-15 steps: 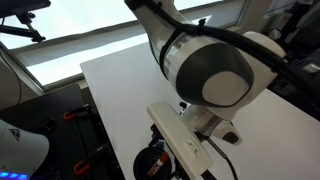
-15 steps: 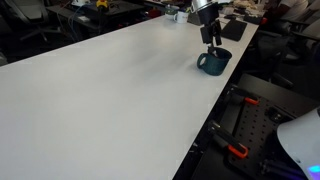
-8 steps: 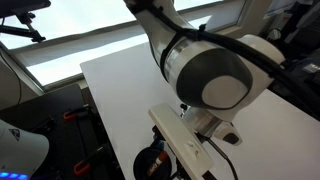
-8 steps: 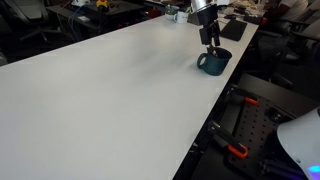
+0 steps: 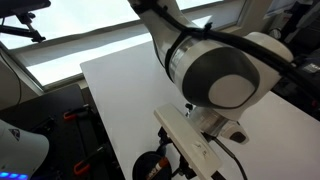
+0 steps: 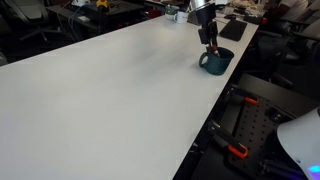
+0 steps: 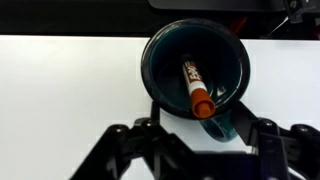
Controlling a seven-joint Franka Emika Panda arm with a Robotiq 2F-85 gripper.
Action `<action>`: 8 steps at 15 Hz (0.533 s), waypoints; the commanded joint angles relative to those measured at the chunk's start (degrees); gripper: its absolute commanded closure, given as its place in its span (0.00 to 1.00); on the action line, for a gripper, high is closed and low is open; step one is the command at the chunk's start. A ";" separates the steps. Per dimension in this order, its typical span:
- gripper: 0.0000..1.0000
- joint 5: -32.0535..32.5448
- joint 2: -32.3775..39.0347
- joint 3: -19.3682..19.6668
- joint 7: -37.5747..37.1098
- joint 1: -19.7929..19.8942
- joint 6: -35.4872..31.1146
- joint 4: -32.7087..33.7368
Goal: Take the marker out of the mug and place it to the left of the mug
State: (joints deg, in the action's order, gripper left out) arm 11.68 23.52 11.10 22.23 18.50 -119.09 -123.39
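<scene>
Lab or workshop: large white table, cluttered benches behind, robot arm.

White table, flat matte top, seen in both exterior views and as a white band behind the mug in the wrist view. One dark teal mug stands upright on it, close to a long edge towards the far end; wrist view looks down into it. Beyond the mug lies a dark flat item, not identifiable.
</scene>
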 commanded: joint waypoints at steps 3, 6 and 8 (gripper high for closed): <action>0.56 -0.18 0.81 0.09 0.90 0.36 -0.28 1.43; 0.25 -0.10 0.70 0.29 0.26 0.32 0.07 1.51; 0.13 -0.15 -0.52 0.51 -0.07 0.47 0.27 0.79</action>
State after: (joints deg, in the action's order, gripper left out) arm 11.69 23.94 11.12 22.24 18.75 -119.09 -122.48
